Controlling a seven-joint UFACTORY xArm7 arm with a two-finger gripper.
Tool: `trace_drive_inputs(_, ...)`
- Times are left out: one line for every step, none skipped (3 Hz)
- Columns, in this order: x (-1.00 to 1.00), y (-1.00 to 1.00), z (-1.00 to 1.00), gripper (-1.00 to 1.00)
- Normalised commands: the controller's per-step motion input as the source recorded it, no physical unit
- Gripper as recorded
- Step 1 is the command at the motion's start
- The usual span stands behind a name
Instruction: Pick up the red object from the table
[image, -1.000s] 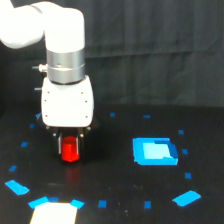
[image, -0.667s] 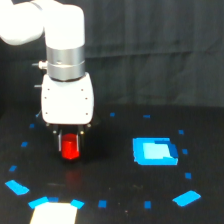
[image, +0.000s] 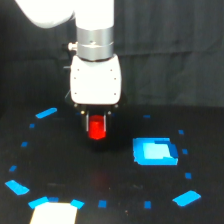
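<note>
The red object (image: 97, 128) is a small bright red block held between the dark fingers (image: 88, 122) of my gripper (image: 97, 125), under the white wrist housing. My gripper is shut on it. The block's lower end sticks out below the fingertips and seems to hang just above the black table (image: 115, 185), to the exterior view's left of the larger blue rectangle (image: 155, 152). Its top shows between the gripper's fingers.
Small blue tape marks ring the work area, among them a mark (image: 46, 113) at the back left and another mark (image: 186, 198) at the front right. A white patch (image: 54, 214) lies at the front left edge. A dark curtain hangs behind.
My gripper, shut on the red object, has moved toward the exterior view's right and upward, carrying the block up from where it stood on the table.
</note>
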Motion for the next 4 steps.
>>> trace_drive_inputs(1.0, 0.23, 1.0, -1.0)
trace_drive_inputs(0.66, 0.36, 1.0, -0.99)
trace_drive_inputs(1.0, 0.34, 1.0, -1.0)
trace_drive_inputs(1.0, 0.27, 1.0, -1.0)
